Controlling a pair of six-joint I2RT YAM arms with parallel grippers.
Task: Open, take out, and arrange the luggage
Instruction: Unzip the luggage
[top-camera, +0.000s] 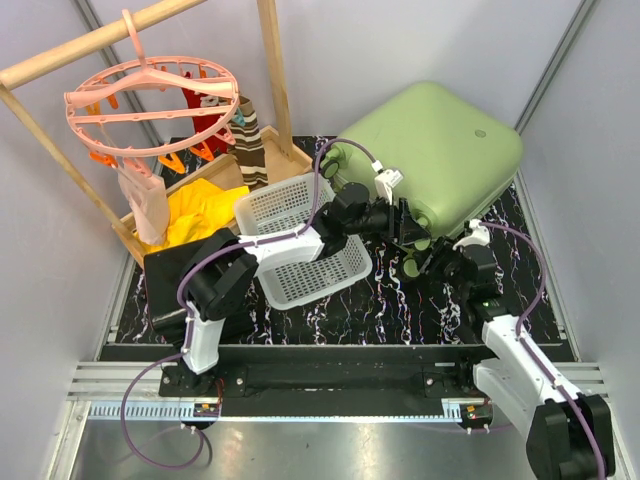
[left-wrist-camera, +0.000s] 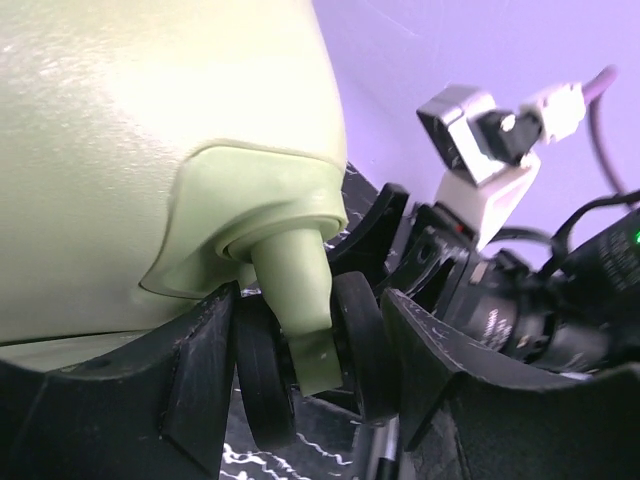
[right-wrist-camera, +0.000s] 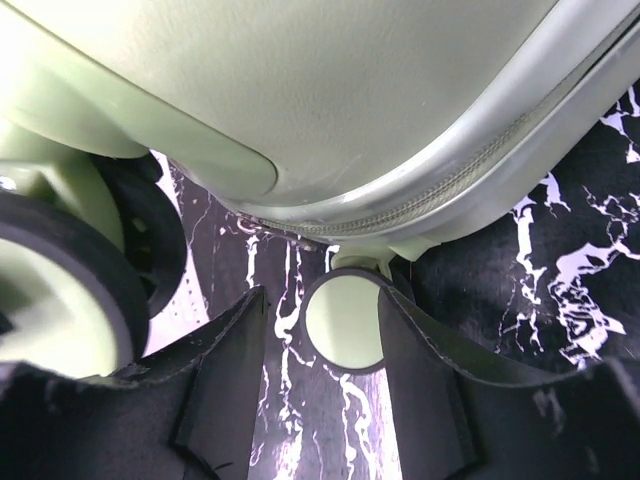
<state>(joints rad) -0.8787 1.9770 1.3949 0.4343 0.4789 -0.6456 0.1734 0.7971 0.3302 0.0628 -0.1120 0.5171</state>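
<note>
The desk (top-camera: 400, 315) carries the luggage (top-camera: 440, 150) at its far right corner. It lies closed, tilted up toward the back wall, with its wheeled end facing me and the white basket (top-camera: 258, 203) just beside it. I judge it the awkward sort of load: a stiff, smooth, rounded shell that gives my fingers nothing to bite on, too broad to span, and likely heavy for these arms, so I would drag or pivot it rather than lift it. The left tool (left-wrist-camera: 310, 345) is clamped across the twin wheel (left-wrist-camera: 262, 385), one finger pressed to each tyre with the green stem between them. The right tool (right-wrist-camera: 323, 300) is part open at the other wheel (right-wrist-camera: 345, 322), not yet gripping it. These are the only firm handles at this end, but I expect them to roll and swivel, so a pull could twist loose. A hold nearer the stem should be steadier. The zip seam (right-wrist-camera: 420, 205) runs just above the right tool, and I cannot see its pull.
</note>
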